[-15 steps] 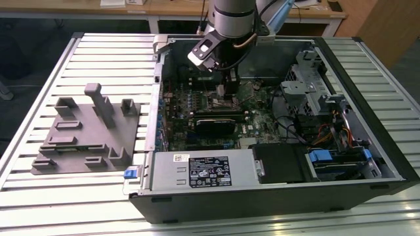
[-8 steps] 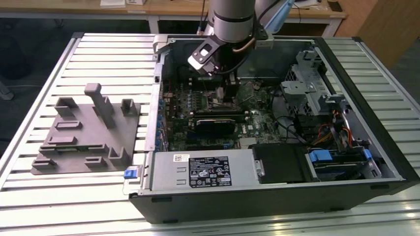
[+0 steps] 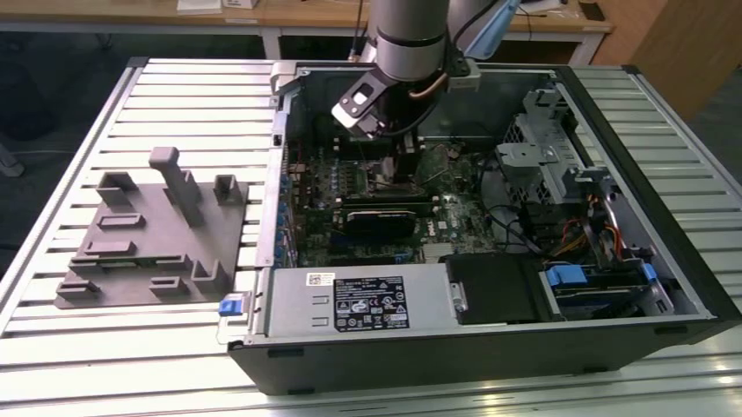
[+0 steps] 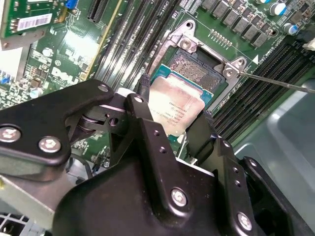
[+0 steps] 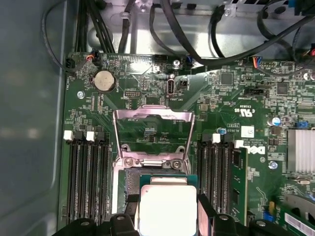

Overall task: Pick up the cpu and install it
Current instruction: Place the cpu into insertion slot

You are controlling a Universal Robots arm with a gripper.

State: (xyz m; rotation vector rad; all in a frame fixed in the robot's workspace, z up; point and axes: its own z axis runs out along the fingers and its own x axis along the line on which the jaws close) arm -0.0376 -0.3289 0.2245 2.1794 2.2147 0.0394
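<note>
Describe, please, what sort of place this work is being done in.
Probably a robotics lab or workshop bench: an open computer case lies on a slatted metal table beside a grey fixture, with wooden desks behind. The gripper holds the cpu over the motherboard socket.

Print on the cpu [image 4: 174, 108] and power-supply label [image 3: 371, 304] is illegibly small.
</note>
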